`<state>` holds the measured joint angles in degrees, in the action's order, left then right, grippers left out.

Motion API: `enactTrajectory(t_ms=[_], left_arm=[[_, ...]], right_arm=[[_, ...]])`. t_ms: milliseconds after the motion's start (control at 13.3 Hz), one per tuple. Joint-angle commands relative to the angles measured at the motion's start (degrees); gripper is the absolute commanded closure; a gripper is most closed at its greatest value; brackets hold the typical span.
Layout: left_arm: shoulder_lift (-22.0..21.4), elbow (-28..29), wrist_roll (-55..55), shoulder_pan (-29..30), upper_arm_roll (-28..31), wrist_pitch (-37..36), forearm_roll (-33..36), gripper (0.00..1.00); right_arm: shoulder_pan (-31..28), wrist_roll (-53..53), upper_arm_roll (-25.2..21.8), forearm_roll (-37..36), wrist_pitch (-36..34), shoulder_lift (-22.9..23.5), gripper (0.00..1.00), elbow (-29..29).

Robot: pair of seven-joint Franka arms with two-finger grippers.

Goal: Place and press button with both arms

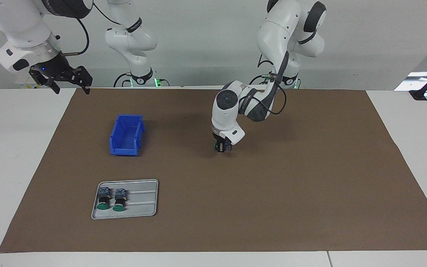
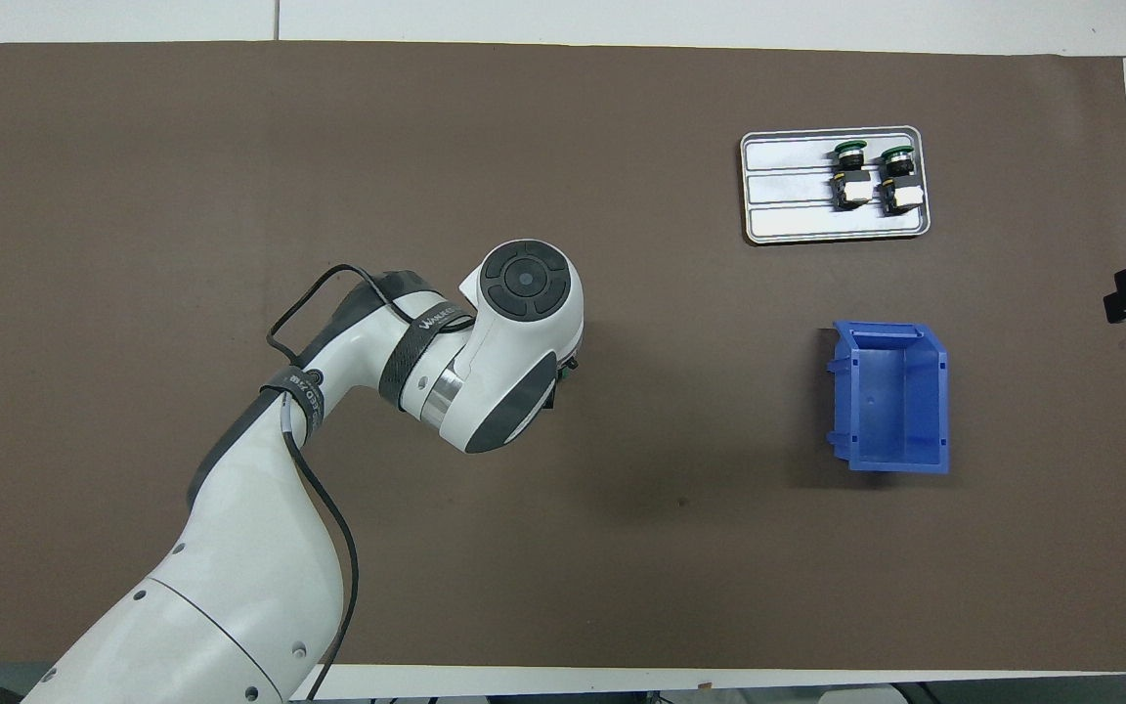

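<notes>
Button (image 1: pixel 224 147) sits between my left jaws (image 1: pixel 222 148), low over the mat (image 1: pixel 272 185) — closing, grip unconfirmed; I should squeeze squarely before lifting. Right jaws (image 1: pixel 62 81) wait, spread wide.

Left arm (image 2: pixel 485 362) over brown mat (image 2: pixel 133 196)

White arms (image 1: pixel 280 33) with dark grey joint bands, black cables.

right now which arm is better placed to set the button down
Left. The left gripper is low over the brown mat with a button between its fingers; the right gripper waits raised near the table's edge.
</notes>
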<state>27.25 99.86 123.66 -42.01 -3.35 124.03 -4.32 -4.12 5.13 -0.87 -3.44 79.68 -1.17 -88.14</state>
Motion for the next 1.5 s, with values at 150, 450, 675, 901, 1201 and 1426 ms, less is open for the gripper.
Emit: enactTrajectory(t_ms=[150,450,675,901,1201,1426], left_arm=[[-1.2,-1.2,0.2,0.1,1.1,-1.0,0.3,0.88],[-8.3,1.3,-3.6,4.1,0.9,-2.6,0.1,0.90],[-12.7,4.6,-8.9,5.5,0.9,-2.7,-0.2,0.90],[-14.9,8.0,-14.4,8.2,0.7,-2.6,-3.4,0.90],[-16.9,10.0,-26.9,13.9,0.8,-2.4,-19.6,0.89],[-19.6,15.6,-37.2,15.3,0.9,0.8,-28.0,0.88]], right_arm=[[-0.4,0.9,0.0,0.9,-0.3,-0.9,0.02,-1.0],[-0.3,0.9,0.0,0.9,-0.3,-0.9,0.02,-1.0],[-0.3,0.9,0.0,0.9,-0.3,-0.9,0.02,-1.0],[-0.4,0.9,0.0,0.9,-0.3,-0.9,0.02,-1.0],[-0.3,0.9,0.1,0.9,-0.3,-0.9,0.02,-1.0],[-0.4,0.9,0.0,0.9,-0.3,-0.9,0.02,-1.0]])
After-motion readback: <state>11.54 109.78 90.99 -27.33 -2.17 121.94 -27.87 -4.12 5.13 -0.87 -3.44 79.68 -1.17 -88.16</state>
